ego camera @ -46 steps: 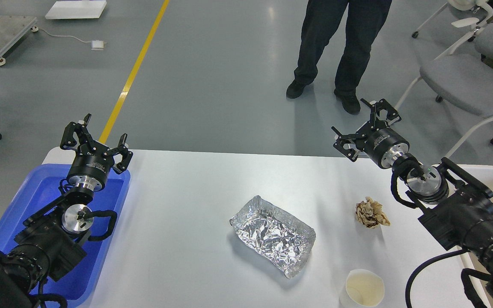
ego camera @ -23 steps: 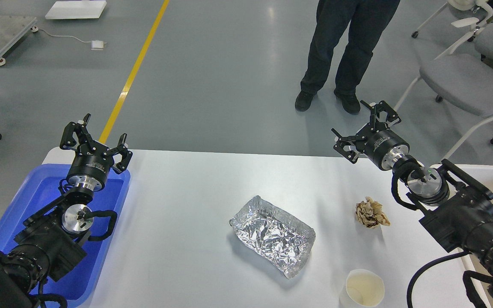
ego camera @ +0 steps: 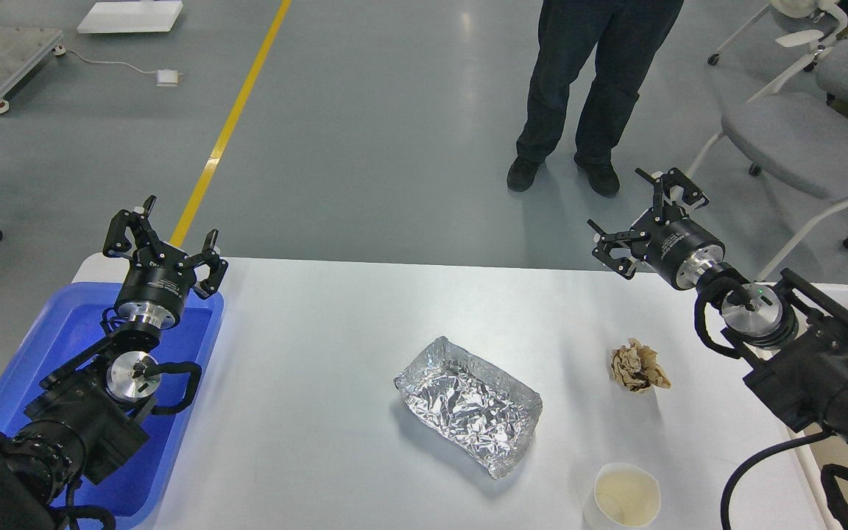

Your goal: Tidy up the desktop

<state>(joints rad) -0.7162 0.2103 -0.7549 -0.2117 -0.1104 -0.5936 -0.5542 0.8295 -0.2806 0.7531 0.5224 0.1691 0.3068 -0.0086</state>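
Over the far left corner of the desktop (ego camera: 321, 331), above the blue tray (ego camera: 63, 331): left gripper (ego camera: 160, 237), fingers spread, empty. Past the far right edge: right gripper (ego camera: 648, 217), spread wide, empty. Mid-desktop: foil tray (ego camera: 468, 405); right of it, crumpled paper (ego camera: 637, 366); nearest, cup (ego camera: 626, 497).

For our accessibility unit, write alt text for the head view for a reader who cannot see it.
A white desktop holds a crumpled foil tray, a ball of brown paper and a paper cup. Two black robot arms hover with the left hand and right hand open and empty; a blue tray sits left.
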